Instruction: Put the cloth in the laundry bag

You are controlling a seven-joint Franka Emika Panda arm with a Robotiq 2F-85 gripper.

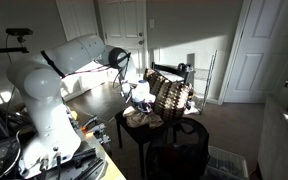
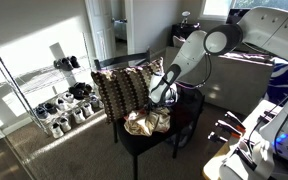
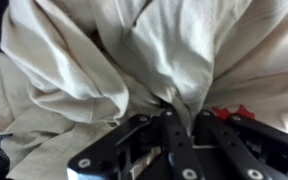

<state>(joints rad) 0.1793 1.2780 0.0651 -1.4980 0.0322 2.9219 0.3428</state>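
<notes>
A beige cloth [image 3: 94, 50] lies bunched on the seat of a dark chair, seen in both exterior views [image 1: 142, 119] [image 2: 144, 123]. My gripper [image 3: 172, 108] points down into it, and its two black fingers are shut on a raised fold of the cloth. In the exterior views the gripper [image 1: 137, 96] [image 2: 157, 99] hangs just above the heap, in front of a patterned pillow [image 2: 122, 88]. A small red thing [image 3: 234, 112] peeks out beside the right finger. I cannot make out a laundry bag for certain.
The chair [image 2: 189, 120] has the brown patterned pillow [image 1: 170, 95] leaning on its back. A shoe rack [image 2: 54, 95] stands by the wall. A white basket [image 1: 227, 162] sits on the floor. A table [image 1: 89, 100] is behind the arm.
</notes>
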